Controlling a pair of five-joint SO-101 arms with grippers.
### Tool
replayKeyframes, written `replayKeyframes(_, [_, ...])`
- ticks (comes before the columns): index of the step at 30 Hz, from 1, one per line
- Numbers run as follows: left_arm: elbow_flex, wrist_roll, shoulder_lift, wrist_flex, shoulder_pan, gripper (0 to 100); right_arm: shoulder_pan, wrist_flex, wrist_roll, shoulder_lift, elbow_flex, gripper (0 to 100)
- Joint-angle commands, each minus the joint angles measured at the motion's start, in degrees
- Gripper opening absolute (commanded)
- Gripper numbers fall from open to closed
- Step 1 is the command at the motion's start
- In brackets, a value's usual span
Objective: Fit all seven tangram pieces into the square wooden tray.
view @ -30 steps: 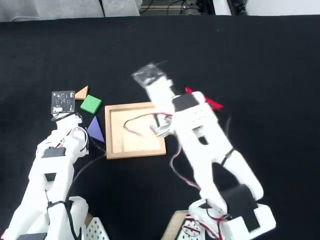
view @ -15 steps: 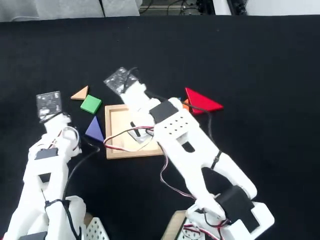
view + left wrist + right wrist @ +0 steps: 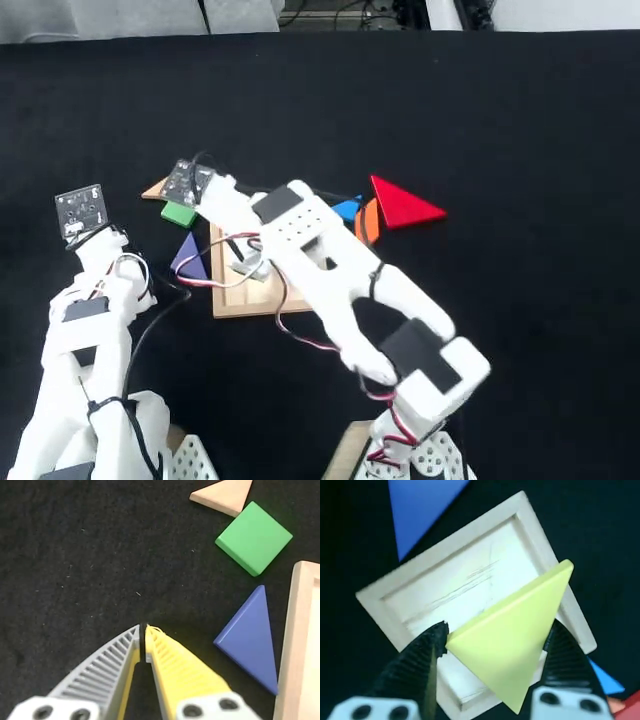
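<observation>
The flat yellow-green wooden triangle (image 3: pixel 512 645) is sitting between the fingers of the right gripper (image 3: pixel 497 635), which is pinching it from two sides. It is hanging over the square wooden tray (image 3: pixel 445 544). The left gripper (image 3: pixel 143 630) is pointing down at the black table (image 3: pixel 75 555), its fingers pressed together. Near it, a blue-purple triangle (image 3: pixel 252 640), a green square (image 3: pixel 254 537) and a tan triangle (image 3: pixel 222 495) are lying beside the tray. On the tray's other side, a red triangle (image 3: pixel 400 205), an orange piece (image 3: pixel 365 220) and a blue piece (image 3: pixel 345 210) are lying close together.

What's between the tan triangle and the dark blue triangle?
The green square. The left wrist view shows it there.
</observation>
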Motion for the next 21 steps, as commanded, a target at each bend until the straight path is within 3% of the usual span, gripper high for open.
replayKeyframes(1, [-3.3, 0.4, 0.2, -1.1, -0.1, 3, 0.2, 2.4, 13.9, 0.5, -4.3, 20.5])
replayKeyframes(11, [-3.8, 0.4, 0.2, -1.1, -0.4, 3, -1.3, 8.9, 26.2, 0.4, -4.4, 20.8])
replayKeyframes(14, [-3.8, 0.4, 0.2, -1.1, -0.6, 3, -1.1, 9.3, 26.4, 0.4, -5.0, 20.5])
replayKeyframes(17, [-3.8, 0.4, 0.2, -1.1, -0.6, 3, -0.4, 9.3, 18.2, 0.4, -7.2, 20.5])
replayKeyframes(19, [-3.8, 0.4, 0.2, -1.1, -0.5, 3, -0.4, 9.1, 6.5, 0.4, -9.7, 20.4])
replayKeyframes(21, [-3.8, 0.4, 0.2, -1.1, -0.5, 3, -0.2, 9.3, -9.8, 0.4, -12.5, 20.2])
